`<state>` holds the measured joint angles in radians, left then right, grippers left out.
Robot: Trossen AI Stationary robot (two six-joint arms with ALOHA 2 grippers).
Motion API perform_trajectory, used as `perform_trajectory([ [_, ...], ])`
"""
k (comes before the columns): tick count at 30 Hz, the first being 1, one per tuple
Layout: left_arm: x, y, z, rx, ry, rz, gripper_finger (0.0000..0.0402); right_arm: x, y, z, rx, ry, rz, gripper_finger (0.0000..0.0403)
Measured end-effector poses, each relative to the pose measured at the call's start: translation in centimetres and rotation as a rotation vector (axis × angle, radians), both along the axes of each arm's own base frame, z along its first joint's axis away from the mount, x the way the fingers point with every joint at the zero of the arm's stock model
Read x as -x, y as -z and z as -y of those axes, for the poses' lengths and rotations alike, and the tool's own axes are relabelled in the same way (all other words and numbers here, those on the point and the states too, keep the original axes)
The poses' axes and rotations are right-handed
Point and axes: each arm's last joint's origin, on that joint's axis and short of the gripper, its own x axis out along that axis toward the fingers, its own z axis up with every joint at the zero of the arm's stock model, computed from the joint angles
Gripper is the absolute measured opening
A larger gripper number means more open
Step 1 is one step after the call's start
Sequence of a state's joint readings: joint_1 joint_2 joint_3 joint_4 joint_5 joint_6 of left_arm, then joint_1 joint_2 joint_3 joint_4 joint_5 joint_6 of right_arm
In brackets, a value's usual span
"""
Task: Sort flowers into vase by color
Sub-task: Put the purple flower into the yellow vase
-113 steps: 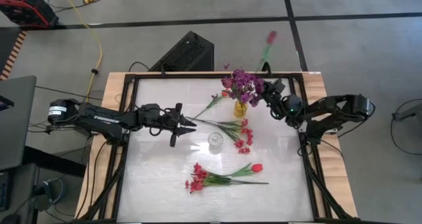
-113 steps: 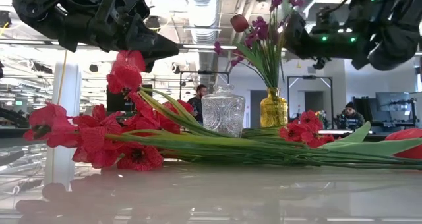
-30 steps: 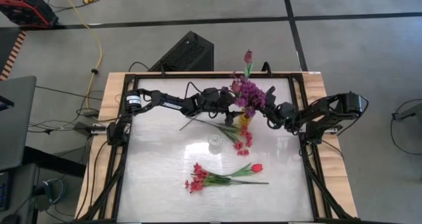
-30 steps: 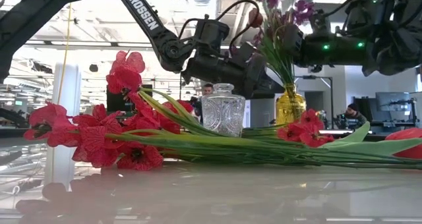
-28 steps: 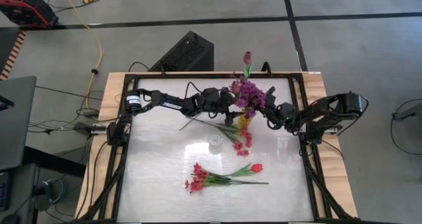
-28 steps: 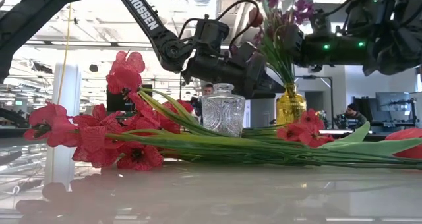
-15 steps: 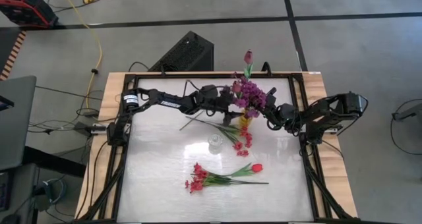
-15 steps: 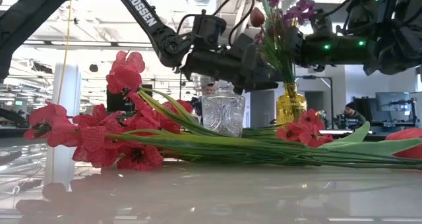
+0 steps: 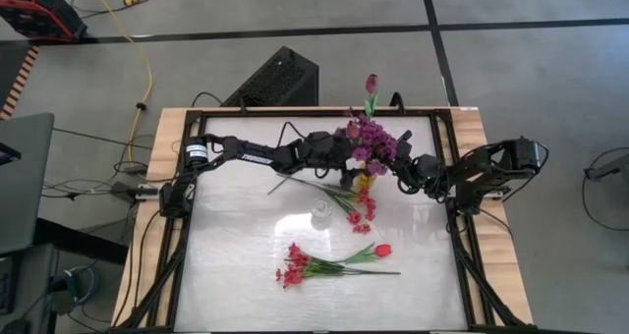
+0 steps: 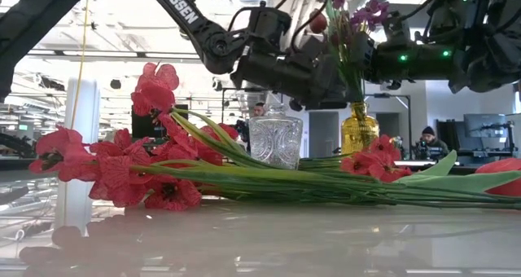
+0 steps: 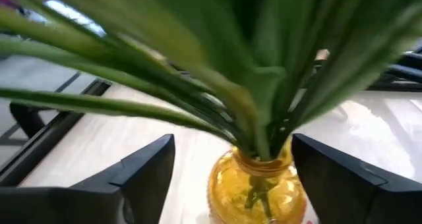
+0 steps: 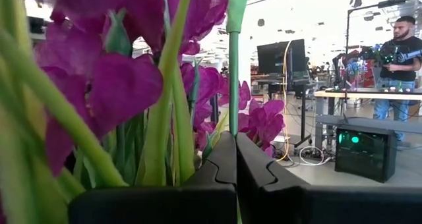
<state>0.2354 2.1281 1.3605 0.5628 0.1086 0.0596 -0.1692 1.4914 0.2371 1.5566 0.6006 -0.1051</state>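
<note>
A yellow glass vase (image 9: 361, 180) stands at the table's far middle and holds purple flowers (image 9: 370, 138). A red tulip (image 9: 371, 83) rises above them on a green stem. My right gripper (image 12: 235, 159) comes from the table's right and is shut on a green stem among the purple blooms. My left gripper (image 11: 231, 159) reaches in from the left and is open. Its two fingers stand on either side of the vase's neck (image 11: 258, 163) and the stems, touching nothing that I can see. Red flowers (image 9: 360, 204) lie on the table by their stalks. My right gripper pinches a thin green stem (image 12: 233, 115) between its two shut fingers. The fingers come about level from the table's right side and lie across the stem. The stem stands upright above the fingers; its lower part is hidden behind them.
A clear cut-glass vase (image 9: 319, 213) stands near the table's middle, empty. A bundle of red sprays with a red tulip (image 9: 334, 264) lies nearer the front. People and desks show in the room behind (image 10: 427, 142).
My left gripper has moved in beside the yellow vase, its fingers opening wide. The right gripper and the tulip have moved a little.
</note>
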Motion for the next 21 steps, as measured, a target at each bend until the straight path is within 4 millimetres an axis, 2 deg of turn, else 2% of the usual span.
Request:
perform_trajectory([
  [4, -0.4, -0.5, 0.3, -0.010, -0.033, 0.011, 0.0326, 0.0, 0.0, 0.0, 0.000, 0.000, 0.000, 0.0016],
  [8, -0.5, -0.6, 0.6, 0.016, -0.057, 0.016, 0.0337, 0.0, 0.0, 0.0, 0.000, 0.000, 0.000, 0.0016],
  [17, -1.4, 2.4, 0.9, 0.069, -0.028, 0.006, 0.0339, 0.0, 0.0, -0.1, -0.002, -0.007, 0.001, 0.0016],
  [21, -1.8, 2.8, 1.2, 0.050, -0.011, 0.020, 0.0339, -0.1, 0.0, -0.2, 0.003, -0.008, -0.005, 0.0016],
])
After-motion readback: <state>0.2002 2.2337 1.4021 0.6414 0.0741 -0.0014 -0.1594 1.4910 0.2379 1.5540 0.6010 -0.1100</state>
